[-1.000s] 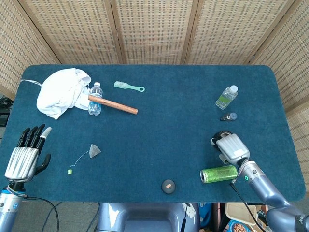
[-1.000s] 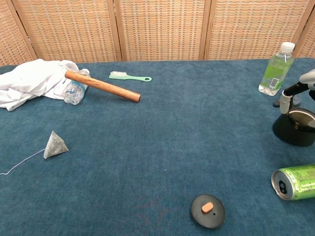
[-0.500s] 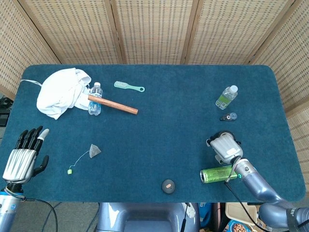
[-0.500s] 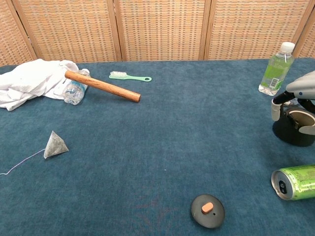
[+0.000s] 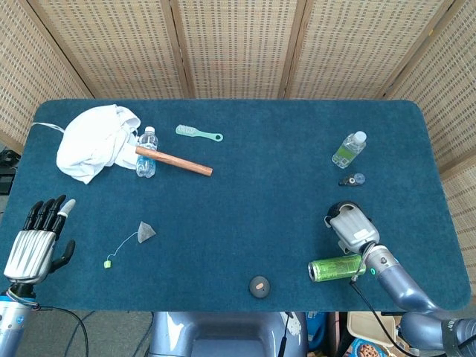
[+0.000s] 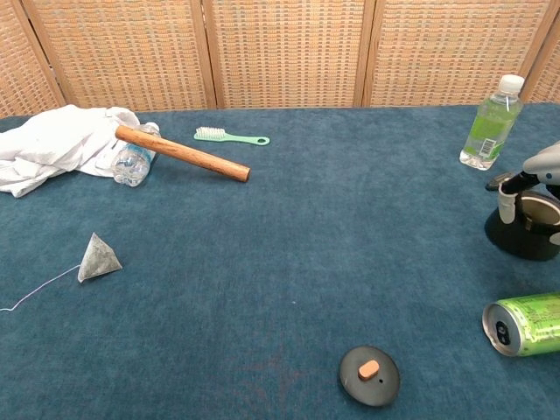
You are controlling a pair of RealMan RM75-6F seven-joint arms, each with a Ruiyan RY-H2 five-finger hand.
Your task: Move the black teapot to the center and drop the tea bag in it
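1 teapot (image 6: 525, 236) by can (image 6: 525, 322) | R hand (image 5: 351, 226) over it, grip unclear | 1 tea bag (image 5: 146, 232) | 2 bottles (image 5: 349, 149) | L hand (image 5: 37, 242) empty, fingers apart

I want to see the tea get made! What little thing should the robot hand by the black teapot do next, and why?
Probably close the right robot hand firmly around the black teapot. It sits over the pot at the table's right side, far from the center, and a grip isn't clearly shown.

The right hand (image 6: 535, 179) rests over the black teapot (image 6: 525, 229) at three o'clock; the tea bag (image 6: 99, 257) lies at nine.
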